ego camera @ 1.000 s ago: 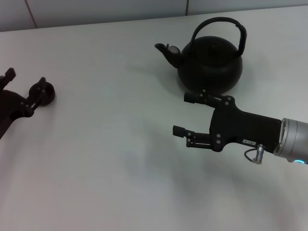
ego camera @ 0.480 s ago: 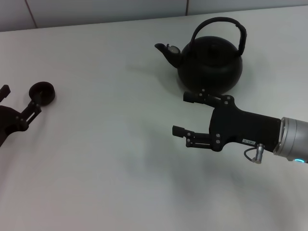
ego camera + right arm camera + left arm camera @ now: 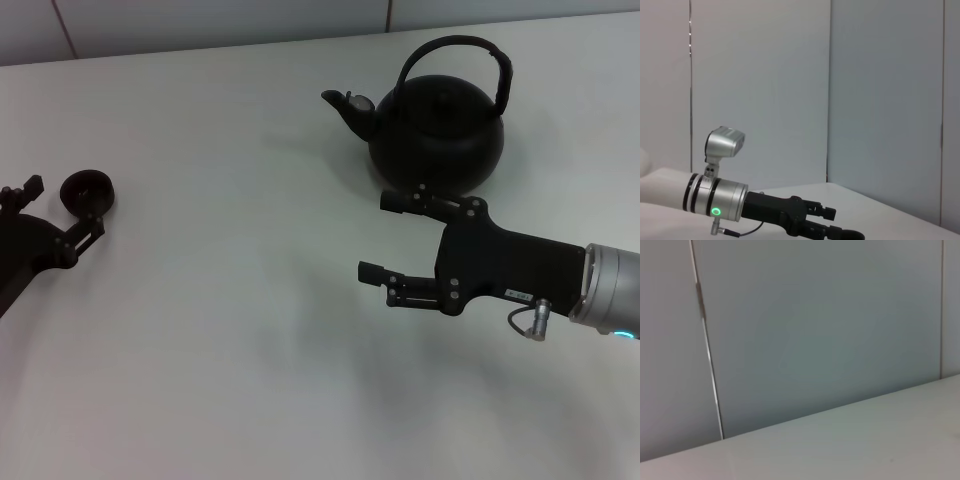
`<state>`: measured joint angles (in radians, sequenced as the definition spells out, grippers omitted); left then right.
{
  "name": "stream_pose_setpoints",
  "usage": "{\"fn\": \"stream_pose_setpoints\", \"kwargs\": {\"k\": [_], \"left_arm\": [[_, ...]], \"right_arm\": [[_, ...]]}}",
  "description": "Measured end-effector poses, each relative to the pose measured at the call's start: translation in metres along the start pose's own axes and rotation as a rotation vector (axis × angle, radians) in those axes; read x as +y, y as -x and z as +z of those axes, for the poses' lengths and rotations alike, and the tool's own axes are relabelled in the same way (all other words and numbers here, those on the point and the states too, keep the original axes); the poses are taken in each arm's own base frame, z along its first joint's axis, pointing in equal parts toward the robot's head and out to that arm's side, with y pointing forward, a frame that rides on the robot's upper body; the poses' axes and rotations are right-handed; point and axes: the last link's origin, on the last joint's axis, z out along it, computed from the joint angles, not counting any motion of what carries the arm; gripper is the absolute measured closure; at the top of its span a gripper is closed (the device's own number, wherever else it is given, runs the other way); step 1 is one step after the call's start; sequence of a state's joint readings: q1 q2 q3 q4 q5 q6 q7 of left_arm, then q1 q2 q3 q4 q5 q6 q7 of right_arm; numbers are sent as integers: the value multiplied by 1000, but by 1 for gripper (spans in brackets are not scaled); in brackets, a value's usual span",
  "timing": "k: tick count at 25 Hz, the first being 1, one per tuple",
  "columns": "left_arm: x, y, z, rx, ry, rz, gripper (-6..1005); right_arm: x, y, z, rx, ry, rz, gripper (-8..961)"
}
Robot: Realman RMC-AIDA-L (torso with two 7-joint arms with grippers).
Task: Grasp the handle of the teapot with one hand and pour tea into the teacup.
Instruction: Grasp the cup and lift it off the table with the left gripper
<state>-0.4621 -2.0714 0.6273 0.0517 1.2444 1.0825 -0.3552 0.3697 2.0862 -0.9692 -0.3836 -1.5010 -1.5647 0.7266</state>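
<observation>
The teapot (image 3: 437, 126) stands upright toward the far side of the white table (image 3: 250, 330), spout pointing to the robot's left, its arched handle (image 3: 470, 55) rising over the lid. The right gripper (image 3: 385, 237) hovers just on the near side of the pot with its two fingers spread wide and nothing between them; the handle lies beyond and above those fingertips, its hoop running spout-to-back, so this arm is plainly the nearer one for the grasp. Well apart, at the left edge, the teacup (image 3: 86, 190) sits beside the left gripper (image 3: 65, 212), whose fingers look parted and, as far as I can make out, just clear of the cup.
</observation>
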Motion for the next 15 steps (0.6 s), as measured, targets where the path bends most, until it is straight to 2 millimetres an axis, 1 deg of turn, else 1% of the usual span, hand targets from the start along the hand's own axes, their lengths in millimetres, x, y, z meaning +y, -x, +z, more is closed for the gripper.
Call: {"fn": "stream_pose_setpoints", "kwargs": {"k": [7, 15], "left_arm": [[-4, 0, 8, -36, -11, 19, 198], [-5, -2, 12, -45, -12, 24, 198]], "right_arm": [[0, 1, 0, -7, 1, 0, 125], [0, 1, 0, -7, 2, -3, 125]]}}
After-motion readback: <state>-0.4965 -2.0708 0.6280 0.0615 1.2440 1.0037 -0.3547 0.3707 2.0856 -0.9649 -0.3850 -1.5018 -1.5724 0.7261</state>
